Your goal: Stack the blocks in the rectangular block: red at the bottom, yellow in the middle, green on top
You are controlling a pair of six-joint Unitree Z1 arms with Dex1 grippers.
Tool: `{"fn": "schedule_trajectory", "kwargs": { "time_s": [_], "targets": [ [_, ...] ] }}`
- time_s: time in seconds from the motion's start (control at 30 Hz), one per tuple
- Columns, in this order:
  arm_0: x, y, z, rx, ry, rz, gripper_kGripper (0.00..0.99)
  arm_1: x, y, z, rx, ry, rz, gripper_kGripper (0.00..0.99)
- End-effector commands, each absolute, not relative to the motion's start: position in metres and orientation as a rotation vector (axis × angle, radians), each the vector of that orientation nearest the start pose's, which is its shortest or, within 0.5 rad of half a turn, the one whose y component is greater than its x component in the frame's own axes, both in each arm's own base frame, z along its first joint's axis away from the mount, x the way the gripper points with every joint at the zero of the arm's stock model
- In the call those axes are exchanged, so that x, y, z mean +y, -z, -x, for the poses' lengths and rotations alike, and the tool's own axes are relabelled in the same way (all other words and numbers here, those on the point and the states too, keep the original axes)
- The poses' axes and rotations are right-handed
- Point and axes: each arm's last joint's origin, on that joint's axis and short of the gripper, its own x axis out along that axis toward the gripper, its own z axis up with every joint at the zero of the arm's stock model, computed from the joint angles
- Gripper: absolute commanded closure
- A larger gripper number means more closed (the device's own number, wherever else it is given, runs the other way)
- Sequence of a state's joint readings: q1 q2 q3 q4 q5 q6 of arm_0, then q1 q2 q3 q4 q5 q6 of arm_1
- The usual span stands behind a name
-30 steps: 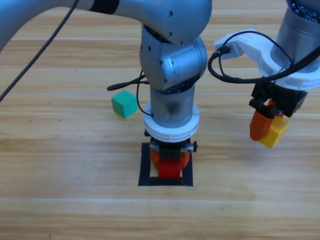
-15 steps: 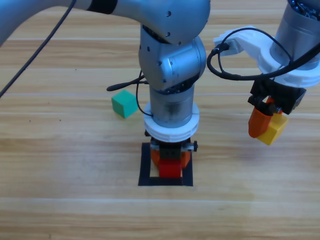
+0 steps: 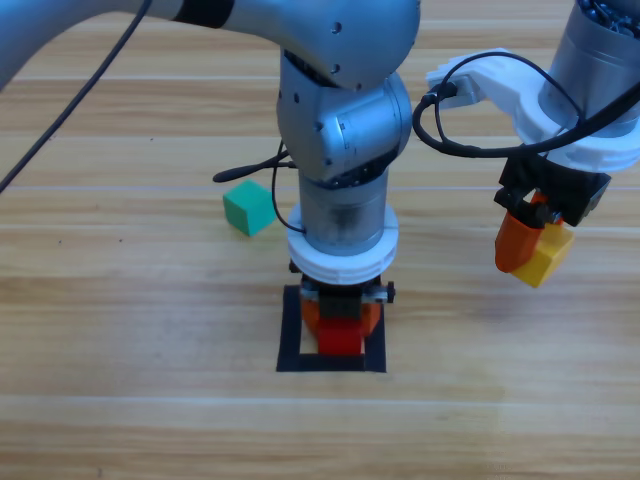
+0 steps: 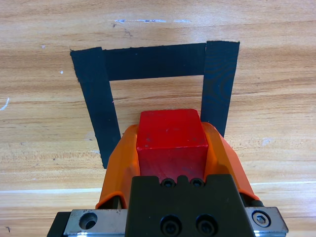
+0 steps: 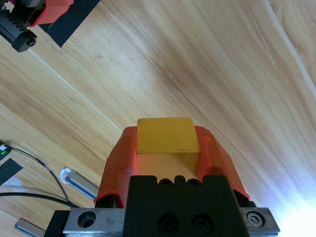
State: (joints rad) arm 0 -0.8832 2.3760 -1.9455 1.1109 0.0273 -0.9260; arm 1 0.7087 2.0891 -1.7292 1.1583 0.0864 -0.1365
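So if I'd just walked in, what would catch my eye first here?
Probably the big grey left arm in the middle, its hand shut on the red cube inside the black tape square. Next, the right hand on the right, gripping the yellow cube above the table. The green cube sits alone on the wood, left of the arm.

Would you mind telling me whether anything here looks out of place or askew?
Nothing stands out. The left gripper holds the red cube at the tape square, the right gripper holds the yellow cube off to the side, and the green cube sits intact on the table.
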Motion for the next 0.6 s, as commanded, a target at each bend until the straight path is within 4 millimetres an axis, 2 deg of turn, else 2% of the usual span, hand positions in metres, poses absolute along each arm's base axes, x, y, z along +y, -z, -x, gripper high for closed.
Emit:
{"fn": "schedule_trajectory", "kwargs": {
  "time_s": [0.03, 0.1, 0.13, 0.17, 0.23, 0.27, 0.3, 0.6],
  "targets": [
    [-0.350, -0.168, -0.317, 1.554, -0.107, 0.031, 0.923, 0.267, -0.251, -0.313, 1.474, -0.719, 0.577, 0.990],
    [-0.349, -0.170, -0.317, 1.552, -0.107, 0.034, 0.896, 0.267, -0.252, -0.314, 1.470, -0.721, 0.574, 0.990],
    [-0.349, -0.171, -0.317, 1.550, -0.105, 0.036, 0.840, 0.267, -0.252, -0.314, 1.468, -0.721, 0.574, 0.990],
    [-0.349, -0.172, -0.318, 1.547, -0.103, 0.040, 0.697, 0.267, -0.252, -0.314, 1.468, -0.721, 0.574, 0.990],
    [-0.350, -0.174, -0.317, 1.542, -0.105, 0.051, 0.220, 0.267, -0.251, -0.314, 1.470, -0.721, 0.574, 0.990],
    [-0.350, -0.177, -0.317, 1.538, -0.108, 0.060, 0.054, 0.267, -0.251, -0.314, 1.470, -0.721, 0.574, 0.990],
    [-0.350, -0.178, -0.316, 1.537, -0.107, 0.061, 0.004, 0.267, -0.252, -0.314, 1.468, -0.721, 0.574, 0.990],
    [-0.348, -0.209, -0.304, 1.495, -0.083, 0.096, 0.000, 0.266, -0.255, -0.312, 1.464, -0.722, 0.572, 0.990]
  ]
}}
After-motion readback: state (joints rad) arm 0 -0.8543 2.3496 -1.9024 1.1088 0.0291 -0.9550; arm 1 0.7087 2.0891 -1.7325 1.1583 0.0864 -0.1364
